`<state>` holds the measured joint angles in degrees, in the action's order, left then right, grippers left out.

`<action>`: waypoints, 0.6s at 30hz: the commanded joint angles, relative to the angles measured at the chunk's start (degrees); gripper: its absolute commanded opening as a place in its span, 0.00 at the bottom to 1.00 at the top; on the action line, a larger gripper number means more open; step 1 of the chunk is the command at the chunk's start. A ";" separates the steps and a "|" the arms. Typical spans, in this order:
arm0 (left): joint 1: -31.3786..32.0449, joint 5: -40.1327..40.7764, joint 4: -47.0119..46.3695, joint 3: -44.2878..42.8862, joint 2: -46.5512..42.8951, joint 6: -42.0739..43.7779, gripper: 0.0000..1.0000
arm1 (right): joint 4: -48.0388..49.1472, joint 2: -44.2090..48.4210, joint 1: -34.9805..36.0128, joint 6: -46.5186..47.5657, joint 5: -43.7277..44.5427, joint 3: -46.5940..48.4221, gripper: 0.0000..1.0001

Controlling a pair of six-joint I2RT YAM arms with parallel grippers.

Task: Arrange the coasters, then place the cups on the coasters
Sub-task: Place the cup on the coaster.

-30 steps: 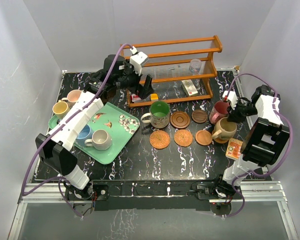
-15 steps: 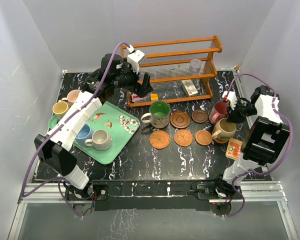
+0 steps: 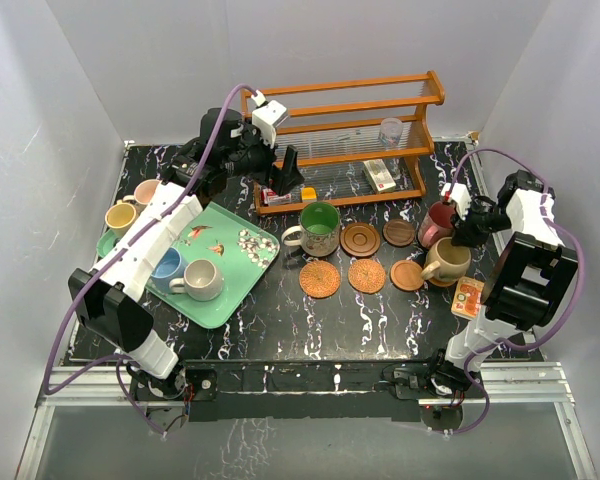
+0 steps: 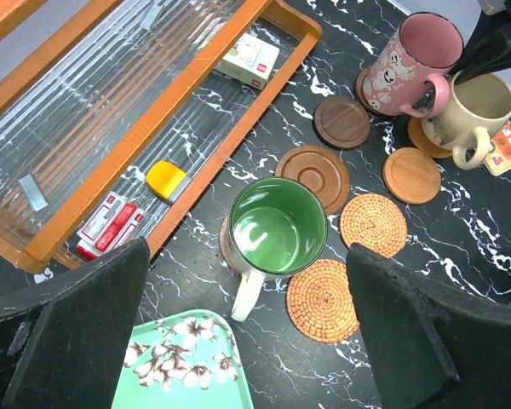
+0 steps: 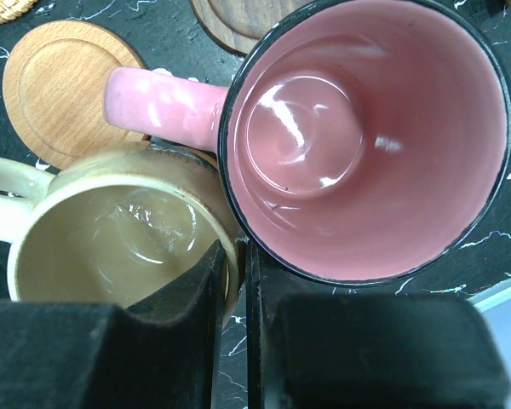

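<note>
L pincer (image 3: 288, 178) spread wide over green mug (image 4: 278, 226) nr rack (image 3: 360, 82). R pincer (image 5: 237, 260) closed on rim of tan mug, beside maroon mug (image 5: 366, 136).

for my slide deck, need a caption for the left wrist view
Left wrist view: green mug at centre, five bare coasters beside it, pink mug and cream mug beyond.

We see the left arm (image 3: 160, 225) and right arm (image 3: 530, 215) in white and black, each trailing a purple cable (image 3: 220, 105). Their fingers (image 4: 68, 332) are blocky and matte black.
</note>
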<state>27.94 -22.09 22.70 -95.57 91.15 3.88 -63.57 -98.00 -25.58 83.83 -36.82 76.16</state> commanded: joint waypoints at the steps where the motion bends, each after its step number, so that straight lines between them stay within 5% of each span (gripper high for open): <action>1: -0.61 -1.90 -1.21 0.55 -3.70 -0.50 0.99 | 1.53 0.50 0.44 -1.70 -2.03 0.45 0.00; 18: -1.82 -3.21 -1.79 1.35 -4.58 -1.58 0.99 | 3.57 2.12 0.97 -3.30 -0.77 -2.86 0.00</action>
<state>26.68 -23.40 22.28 -94.70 89.67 2.96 -61.01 -97.97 -25.10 82.11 -35.75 74.13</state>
